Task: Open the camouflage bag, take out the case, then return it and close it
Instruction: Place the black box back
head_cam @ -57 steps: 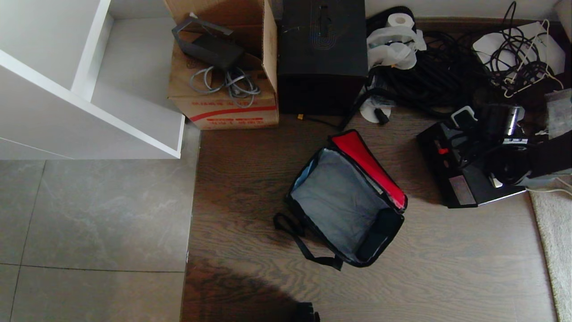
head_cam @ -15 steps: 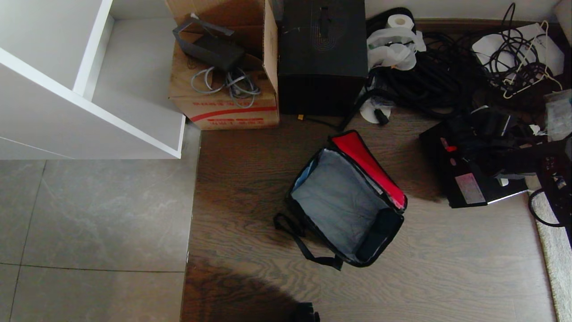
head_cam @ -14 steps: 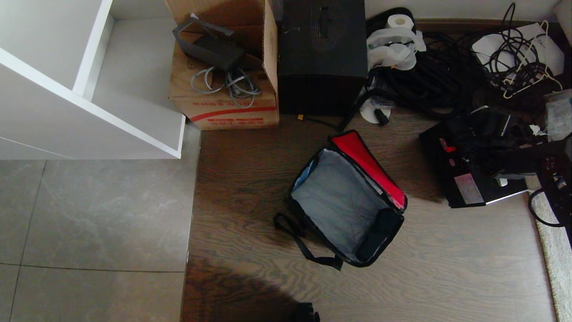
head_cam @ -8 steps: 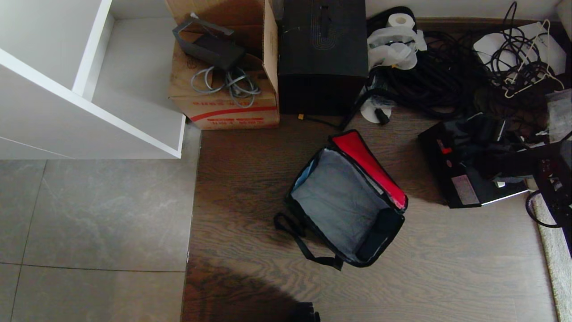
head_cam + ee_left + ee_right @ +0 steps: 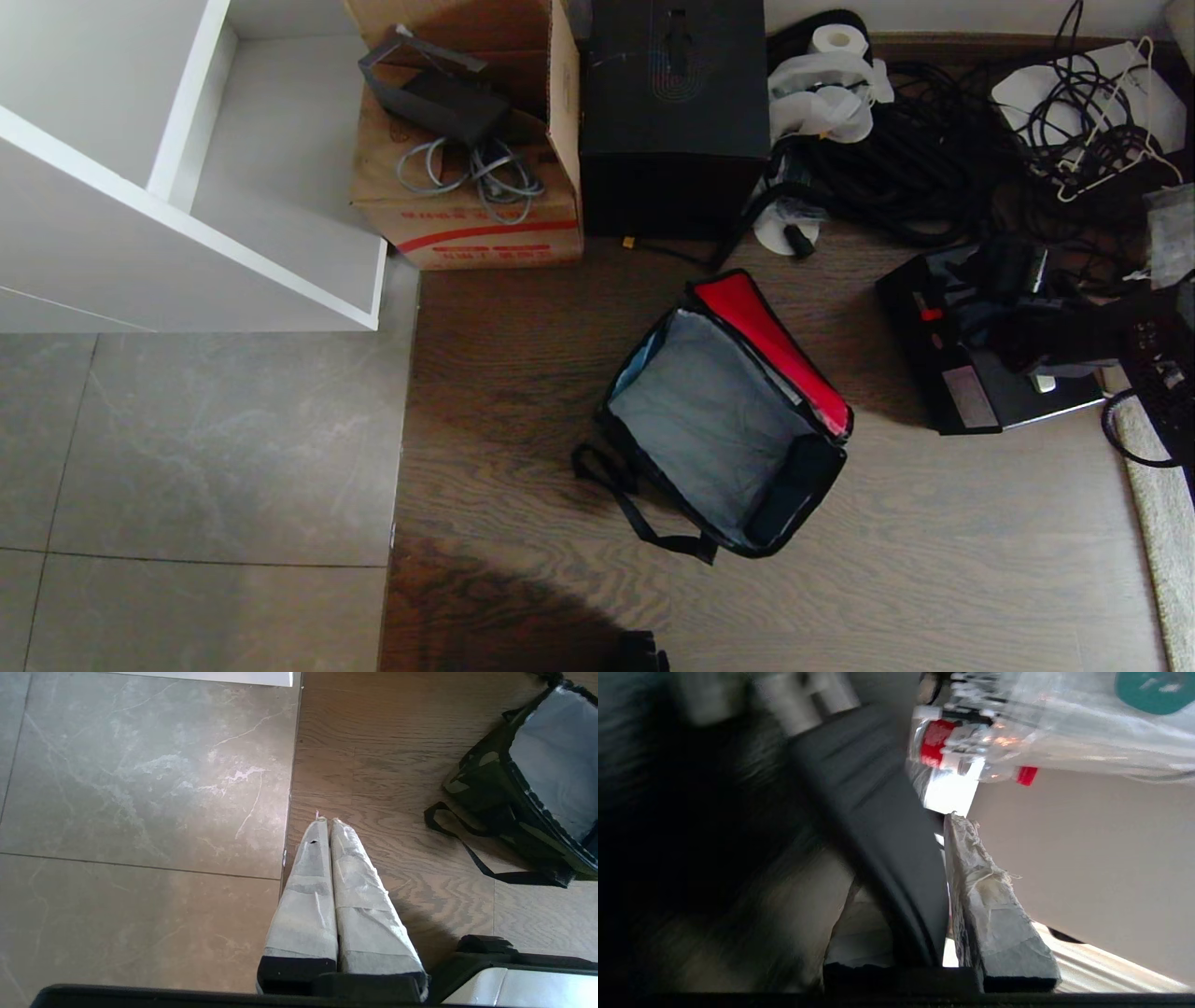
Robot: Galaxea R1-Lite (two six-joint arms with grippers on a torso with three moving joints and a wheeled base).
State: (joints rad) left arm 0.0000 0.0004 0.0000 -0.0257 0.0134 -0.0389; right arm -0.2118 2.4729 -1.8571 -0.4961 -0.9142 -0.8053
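Currently the camouflage bag [image 5: 724, 420] lies open on the wooden floor [image 5: 934, 560] near the middle of the head view, red flap lining folded back toward the far right, grey interior exposed with nothing visible in it, black strap trailing off its near-left corner. The case [image 5: 971, 369] sits flat on the floor to the right of the bag, apart from it, beside a tangle of black cables [image 5: 896, 149]. Right hand [image 5: 1013, 280] is down over the far end of the case; in the right wrist view a dark bar, apparently the case handle, runs between the two taped fingers [image 5: 994, 914], which are drawn in against it, so the hand is closed on the case by the handle. The case has not left the floor yet. Left hand [image 5: 324, 821] hangs over the seam between floor tiles and wood, left of the bag, fingers pressed together, holding nothing. Behind the bag stand a cardboard carton [image 5: 467, 187] and a tall black box [image 5: 672, 112].
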